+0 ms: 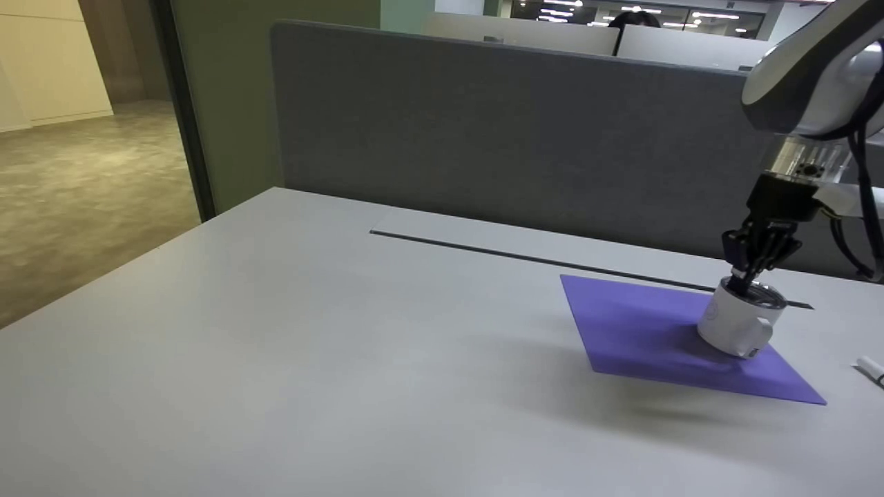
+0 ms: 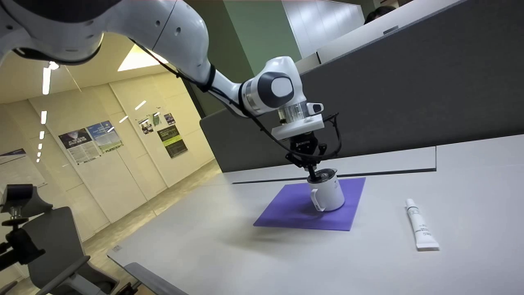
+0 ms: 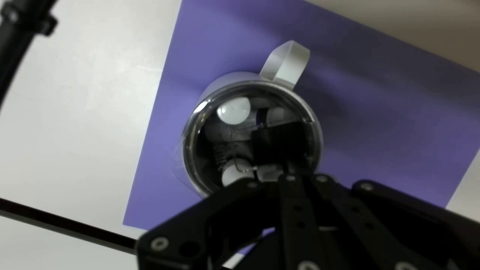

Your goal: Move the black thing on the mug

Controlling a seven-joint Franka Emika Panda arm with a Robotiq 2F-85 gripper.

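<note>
1 mug (image 2: 332, 196) on 1 mat (image 2: 282, 209)

My fingers (image 3: 294, 215) hid part of the mug (image 3: 249, 129) in the wrist view; whether they held the black thing I couldn't tell. The white tube (image 1: 870, 368) was cut off in an exterior view.

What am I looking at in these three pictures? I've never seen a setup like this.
This is one robot arm, ending in a black gripper. Two pictures come from cameras standing outside it; the close-up looks down from its wrist. On the white table lie a purple mat, a long dark strip and a white tube. A white mug with a glossy lid stands on the mat. The gripper's jaws look closed at the lid; whether they pinch anything is too dark to tell.
</note>
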